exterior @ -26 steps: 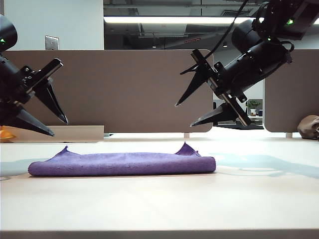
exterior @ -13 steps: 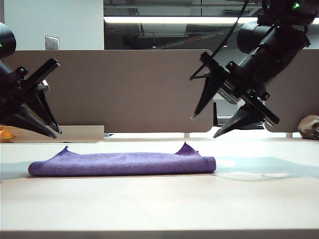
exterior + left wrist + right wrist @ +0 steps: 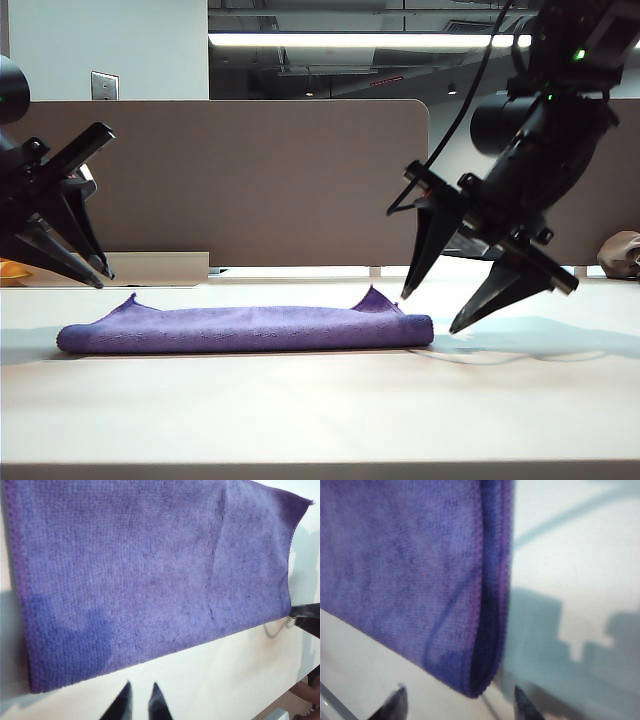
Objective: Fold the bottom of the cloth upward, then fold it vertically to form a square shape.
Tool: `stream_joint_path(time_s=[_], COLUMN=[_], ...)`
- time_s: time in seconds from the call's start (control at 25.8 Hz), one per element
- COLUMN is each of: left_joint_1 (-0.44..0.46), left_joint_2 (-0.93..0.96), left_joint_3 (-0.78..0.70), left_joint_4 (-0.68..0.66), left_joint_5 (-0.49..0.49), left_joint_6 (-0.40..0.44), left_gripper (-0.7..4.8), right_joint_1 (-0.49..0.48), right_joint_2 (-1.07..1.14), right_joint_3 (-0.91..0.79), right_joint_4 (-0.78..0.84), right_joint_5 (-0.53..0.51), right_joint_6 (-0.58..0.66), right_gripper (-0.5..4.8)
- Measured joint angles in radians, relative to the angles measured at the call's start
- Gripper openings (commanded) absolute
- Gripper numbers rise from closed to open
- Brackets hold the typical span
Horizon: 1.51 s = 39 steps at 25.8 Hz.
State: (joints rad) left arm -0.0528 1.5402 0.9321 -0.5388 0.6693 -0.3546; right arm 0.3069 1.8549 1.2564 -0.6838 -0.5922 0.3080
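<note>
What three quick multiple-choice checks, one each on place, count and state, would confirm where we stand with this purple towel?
1. Where is the right gripper?
A. over the cloth's middle
B. just above the cloth's right end
C. resting on the divider

2. How many layers does the cloth show at its right edge?
A. one flat sheet
B. a doubled fold
C. a rolled tube

3. How does the left gripper stand?
A. fingers nearly together, empty
B. wide open
C. clamped on the cloth

Answers: 1 B, its tips flank that end in the exterior view. 2 B, the right wrist view shows a folded edge. 3 A, the left wrist view shows close tips off the cloth.
</note>
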Motion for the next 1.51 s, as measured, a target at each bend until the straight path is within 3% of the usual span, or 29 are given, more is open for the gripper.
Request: stream_joint_path(time_s=[0.23,0.35,0.43,0.54,0.7,0.97,1.05,1.13,1.16,1.51], left_joint_1=[0.000,0.000,0.000,0.000,0.000,0.000,0.000,0.000,0.000,0.000], left_joint_2=[0.000,0.000,0.000,0.000,0.001,0.001,0.000,0.000,0.000,0.000], left_joint_3=[0.000,0.000,0.000,0.000,0.000,0.000,0.000,0.000,0.000,0.000], left_joint_4=[-0.002,0.000,0.001,0.000,-0.003,-0.042,-0.045,-0.045,-0.046,-0.063], left_joint_5=[0.000,-0.022,-0.042,-0.050,-0.061,-0.044,-0.021,-0.017,-0.016,-0.014], left_joint_6=[0.002,0.003,0.003,0.007,0.024,0.040,0.043,0.044,0.044,0.046], left_gripper=[0.48,0.48,0.48,0.48,0.48,0.48,0.48,0.48,0.48,0.48], right_joint_1=[0.002,0.008,0.019,0.037,0.051,0.051,0.051,0.051,0.051,0.053], right_joint_2=[0.005,0.014,0.020,0.025,0.030,0.019,-0.033,-0.063,-0.064,-0.060], right_joint_3=[0.000,0.000,0.000,0.000,0.000,-0.005,-0.028,-0.026,-0.025,-0.027], right_joint_4=[0.047,0.047,0.049,0.065,0.049,-0.187,-0.182,-0.148,-0.132,-0.018], right_joint_5=[-0.006,-0.006,-0.016,-0.032,-0.032,0.051,0.051,0.051,0.051,0.009], right_joint_6=[0.000,0.000,0.000,0.001,-0.001,-0.179,-0.190,-0.189,-0.182,-0.085], right_gripper=[2.57,1.92,1.81,0.84,0.40,0.39,0.46,1.86,2.27,2.25])
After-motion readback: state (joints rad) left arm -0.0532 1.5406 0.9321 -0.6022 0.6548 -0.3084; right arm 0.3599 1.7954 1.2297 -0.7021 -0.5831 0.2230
